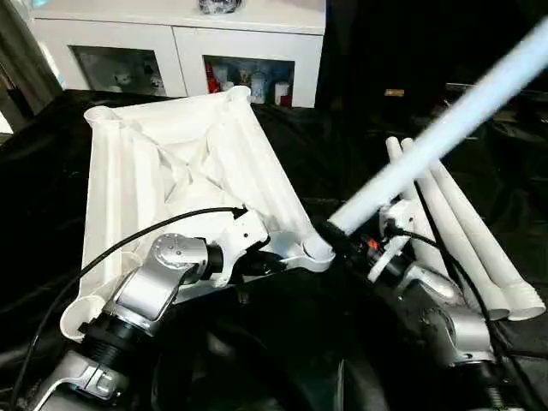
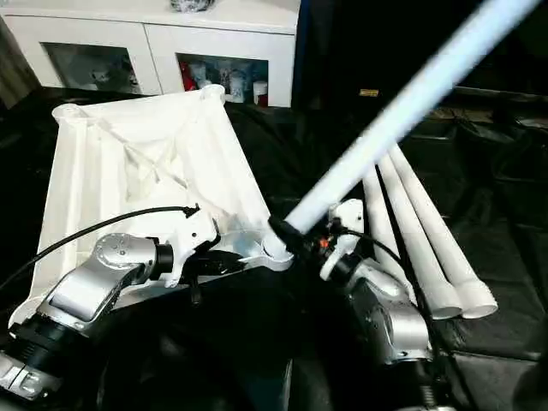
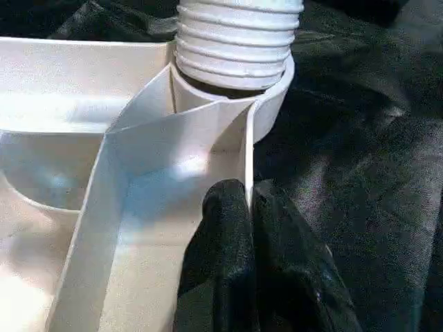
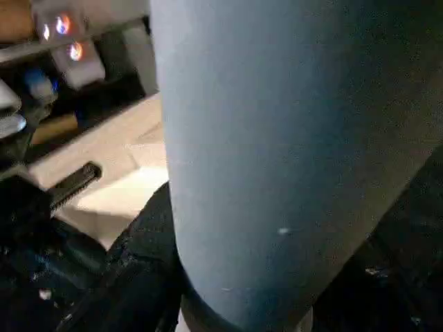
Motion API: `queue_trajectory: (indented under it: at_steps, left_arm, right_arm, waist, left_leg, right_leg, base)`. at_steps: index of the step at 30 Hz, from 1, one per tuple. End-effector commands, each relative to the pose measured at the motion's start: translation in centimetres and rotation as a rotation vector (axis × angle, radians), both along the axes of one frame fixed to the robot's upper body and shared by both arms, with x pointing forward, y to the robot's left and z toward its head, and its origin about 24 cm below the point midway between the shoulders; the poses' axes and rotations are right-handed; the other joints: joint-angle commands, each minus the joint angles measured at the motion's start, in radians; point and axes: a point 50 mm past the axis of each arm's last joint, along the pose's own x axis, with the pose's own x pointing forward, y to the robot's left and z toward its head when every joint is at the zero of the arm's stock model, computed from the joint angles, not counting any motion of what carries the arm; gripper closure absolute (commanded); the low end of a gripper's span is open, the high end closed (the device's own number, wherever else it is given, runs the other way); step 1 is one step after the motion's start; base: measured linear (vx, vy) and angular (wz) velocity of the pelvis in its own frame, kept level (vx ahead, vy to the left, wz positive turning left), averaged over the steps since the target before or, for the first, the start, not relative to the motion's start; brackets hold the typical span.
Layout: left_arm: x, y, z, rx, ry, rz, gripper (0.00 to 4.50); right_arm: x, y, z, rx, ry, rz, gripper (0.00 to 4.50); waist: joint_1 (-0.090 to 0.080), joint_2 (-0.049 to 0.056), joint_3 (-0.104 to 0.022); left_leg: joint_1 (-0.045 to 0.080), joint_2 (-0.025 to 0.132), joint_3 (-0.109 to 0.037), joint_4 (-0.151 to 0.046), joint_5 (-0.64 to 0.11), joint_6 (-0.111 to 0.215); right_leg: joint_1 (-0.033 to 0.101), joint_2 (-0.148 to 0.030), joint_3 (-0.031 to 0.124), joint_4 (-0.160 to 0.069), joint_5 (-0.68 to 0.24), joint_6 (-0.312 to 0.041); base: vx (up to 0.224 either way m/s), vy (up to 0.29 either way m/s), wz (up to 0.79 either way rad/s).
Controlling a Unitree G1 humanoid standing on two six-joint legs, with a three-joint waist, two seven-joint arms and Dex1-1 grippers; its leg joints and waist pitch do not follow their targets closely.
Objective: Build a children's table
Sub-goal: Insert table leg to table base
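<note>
Pinching the tabletop (image 1: 171, 163) rim, left gripper (image 3: 246, 207) jaws clenched; right gripper (image 1: 338, 238) grasps the slanted leg (image 1: 437, 137).

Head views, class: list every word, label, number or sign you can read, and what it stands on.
None can be read.
Small yellow tag on the dark backdrop: too small.
Cabinet items behind glass: blurred.
Tabletop and legs: plain white.

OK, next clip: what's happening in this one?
A humanoid robot is putting a children's table together. The white tabletop lies underside up on black cloth. The left gripper is shut on a rib of its wall beside a corner socket, steadying it. The right gripper holds a long white leg with its threaded end at that socket. Three more legs lie to the right.
</note>
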Motion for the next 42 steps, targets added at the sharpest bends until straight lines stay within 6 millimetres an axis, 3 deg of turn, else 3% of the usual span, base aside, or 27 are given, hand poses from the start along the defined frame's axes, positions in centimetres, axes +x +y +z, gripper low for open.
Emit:
queue_trajectory:
  at_steps: [1, 4, 13, 17, 22, 27, 32, 35, 37, 39, 42]
  left_arm:
    - [0.2, 0.0, 0.4, -0.014, -0.023, -0.008, 4.5]
    - [0.1, -0.1, 0.3, -0.011, -0.021, -0.015, 4.5]
    - [-0.1, -0.3, 0.2, -0.009, -0.021, -0.033, 4.5]
    - [-0.4, -0.3, 0.2, -0.002, -0.017, -0.051, 4.5]
    - [-0.8, -0.4, 0.4, 0.003, -0.022, -0.089, 4.5]
    - [-1.2, -0.4, 0.6, 0.007, -0.026, -0.135, 4.5]
    - [-2.4, -0.5, 1.9, -0.042, -0.028, -0.314, 4.5]
    - [-2.7, -0.4, 2.3, -0.052, -0.016, -0.353, 4.5]
    - [-3.0, -0.2, 2.8, -0.052, 0.002, -0.389, 4.5]
    - [-2.9, 0.0, 2.9, -0.041, -0.001, -0.39, 4.5]
    - [-2.5, 0.2, 2.9, -0.029, -0.012, -0.365, 4.5]
  right_arm:
    - [-0.9, -1.2, -2.9, -0.167, 0.137, -0.02, 2.59]
    - [-0.6, -0.5, -2.4, -0.21, 0.121, 0.026, 2.59]
    - [0.3, 1.0, -1.9, -0.307, 0.126, 0.15, 2.59]
    - [0.5, 1.5, -2.5, -0.362, 0.153, 0.242, 2.59]
    - [0.6, 1.8, -3.0, -0.367, 0.179, 0.328, 2.59]
    - [0.7, 1.8, -3.0, -0.351, 0.181, 0.373, 2.59]
    - [0.7, 1.7, -2.8, -0.291, 0.165, 0.485, 2.59]
    - [0.6, 1.6, -2.8, -0.29, 0.162, 0.515, 2.59]
    - [0.5, 1.6, -2.9, -0.3, 0.153, 0.545, 2.59]
    - [0.5, 1.6, -2.9, -0.307, 0.148, 0.564, 2.59]
    - [0.4, 1.8, -2.9, -0.309, 0.131, 0.59, 2.59]
  waist:
    - [-0.011, -0.004, -0.044]
    - [-0.012, -0.005, -0.044]
    - [-0.027, -0.013, -0.038]
    - [-0.036, -0.015, -0.032]
    - [-0.042, -0.025, -0.013]
    - [-0.043, -0.029, -0.006]
    - [-0.045, -0.03, -0.004]
    - [-0.044, -0.029, -0.005]
    - [-0.043, -0.028, -0.011]
    - [-0.042, -0.027, -0.009]
    - [-0.041, -0.03, -0.004]
  left_leg:
    - [0.034, 0.074, -0.036, -0.073, -0.242, 0.01]
    - [0.033, 0.073, -0.036, -0.073, -0.234, 0.013]
    - [0.033, 0.074, -0.039, -0.076, -0.279, 0.002]
    - [0.031, 0.073, -0.039, -0.078, -0.303, -0.002]
    - [0.039, 0.076, -0.046, -0.086, -0.399, -0.03]
    - [0.04, 0.077, -0.044, -0.091, -0.385, -0.026]
    - [0.039, 0.079, -0.042, -0.092, -0.355, -0.011]
    - [0.037, 0.08, -0.038, -0.09, -0.278, 0.007]
    - [0.035, 0.078, -0.035, -0.081, -0.199, 0.037]
    - [0.033, 0.077, -0.034, -0.078, -0.162, 0.062]
    - [0.035, 0.08, -0.033, -0.079, -0.186, 0.068]
  right_leg:
    - [0.012, -0.081, 0.041, -0.085, -0.196, -0.185]
    - [0.012, -0.079, 0.04, -0.084, -0.183, -0.185]
    - [0.008, -0.082, 0.042, -0.09, -0.268, -0.177]
    - [0.005, -0.083, 0.043, -0.094, -0.307, -0.179]
    - [-0.008, -0.085, 0.047, -0.104, -0.416, -0.158]
    - [-0.008, -0.083, 0.05, -0.101, -0.354, -0.17]
    - [-0.004, -0.082, 0.049, -0.096, -0.279, -0.202]
    - [0.004, -0.077, 0.045, -0.081, -0.128, -0.24]
    - [0.014, -0.078, 0.042, -0.067, 0.007, -0.268]
    - [0.016, -0.077, 0.04, -0.062, 0.072, -0.28]
    - [0.017, -0.081, 0.04, -0.067, 0.024, -0.29]
  base:
    - [0.0, 0.0, 0.0]
    - [0.0, 0.0, 0.0]
    - [0.0, 0.0, 0.0]
    - [0.0, 0.0, 0.0]
    - [0.0, 0.0, 0.0]
    - [0.0, 0.0, 0.0]
    - [0.0, 0.0, 0.0]
    - [0.017, 0.002, 0.0]
    - [0.051, 0.005, -0.01]
    - [0.0, 0.0, 0.0]
    - [0.0, 0.0, 0.0]
